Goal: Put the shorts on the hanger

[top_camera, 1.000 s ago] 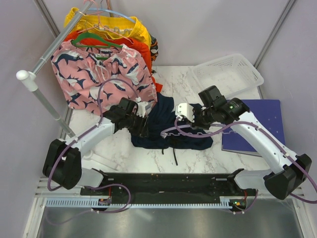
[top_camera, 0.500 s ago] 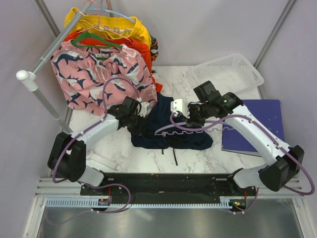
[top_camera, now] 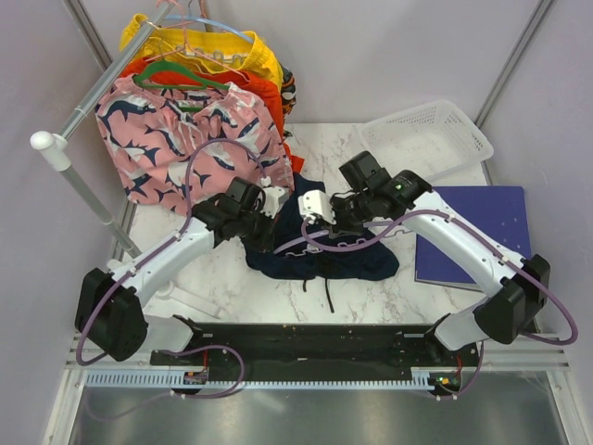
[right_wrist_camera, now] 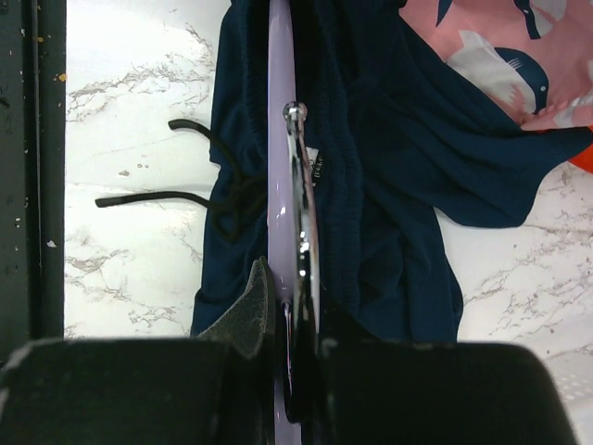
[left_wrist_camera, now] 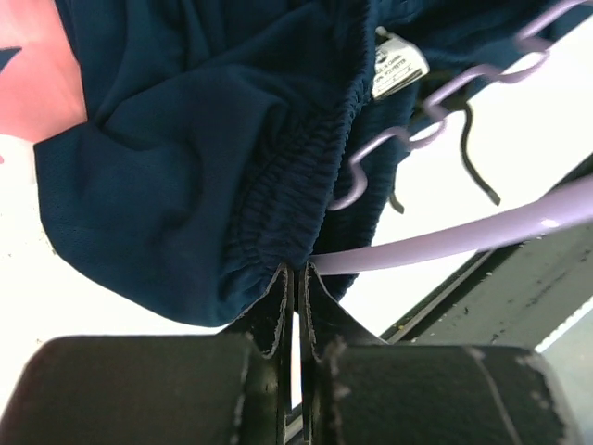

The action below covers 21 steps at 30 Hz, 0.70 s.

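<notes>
The navy shorts (top_camera: 357, 264) lie crumpled on the marble table, with the drawstring (top_camera: 328, 293) trailing toward me. My left gripper (top_camera: 263, 224) is shut on the elastic waistband at their left end; in the left wrist view (left_wrist_camera: 296, 269) the fabric (left_wrist_camera: 185, 139) bunches at my fingertips and the white label (left_wrist_camera: 397, 67) shows. My right gripper (top_camera: 324, 211) is shut on the pale hanger (top_camera: 371, 239) and holds it over the shorts. The right wrist view (right_wrist_camera: 295, 278) shows the hanger (right_wrist_camera: 280, 111) edge-on, its metal hook (right_wrist_camera: 298, 185), and the shorts (right_wrist_camera: 389, 139) beneath.
A clothes rail (top_camera: 69, 153) at back left carries pink shark shorts (top_camera: 176, 139), orange and yellow shorts on other hangers. A white basket (top_camera: 424, 137) stands at back right. A blue board (top_camera: 486, 232) lies at the right.
My right gripper has carried the hanger leftward over the shorts, closer to the left gripper. The left gripper has closed on the waistband and barely shifted.
</notes>
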{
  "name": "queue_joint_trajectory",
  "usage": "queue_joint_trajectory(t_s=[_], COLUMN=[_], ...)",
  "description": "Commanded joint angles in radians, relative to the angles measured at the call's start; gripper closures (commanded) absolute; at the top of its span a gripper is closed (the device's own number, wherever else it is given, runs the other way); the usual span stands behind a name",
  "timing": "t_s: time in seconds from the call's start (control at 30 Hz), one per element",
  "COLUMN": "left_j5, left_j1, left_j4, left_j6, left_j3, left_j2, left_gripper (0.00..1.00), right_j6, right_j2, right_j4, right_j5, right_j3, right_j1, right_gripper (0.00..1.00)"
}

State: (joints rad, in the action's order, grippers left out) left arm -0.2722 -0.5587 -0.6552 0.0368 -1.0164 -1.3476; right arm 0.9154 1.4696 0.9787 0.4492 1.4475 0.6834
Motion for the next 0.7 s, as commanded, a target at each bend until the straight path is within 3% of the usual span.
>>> queue_joint_trajectory(t_s=[0.0, 0.43, 0.6, 0.67], left_j5=[-0.076, -0.22, -0.239, -0.236], left_j1=[-0.007, -0.015, -0.015, -0.009], left_j4=[-0.014, -0.046, -0.023, -0.024], left_j6=[-0.011, 0.037, 0.083, 0.071], left_j3=[-0.048, -0.122, -0.114, -0.102], left_j2=[0.064, 0.048, 0.042, 0.054], left_gripper=[0.98, 0.98, 0.98, 0.82], right_j6=[0.023, 0.023, -0.024, -0.026], right_j2=[0.024, 0.069, 0.046, 0.032], right_j4=[-0.089, -0.198, -0.264, -0.276], right_j5=[0.065, 0.092, 0.102, 0.101], right_j3=[0.054, 0.056, -0.032, -0.055], right_j1=[0.022, 0.051, 0.067, 0.067], right_gripper=[1.0, 1.0, 1.0, 1.0])
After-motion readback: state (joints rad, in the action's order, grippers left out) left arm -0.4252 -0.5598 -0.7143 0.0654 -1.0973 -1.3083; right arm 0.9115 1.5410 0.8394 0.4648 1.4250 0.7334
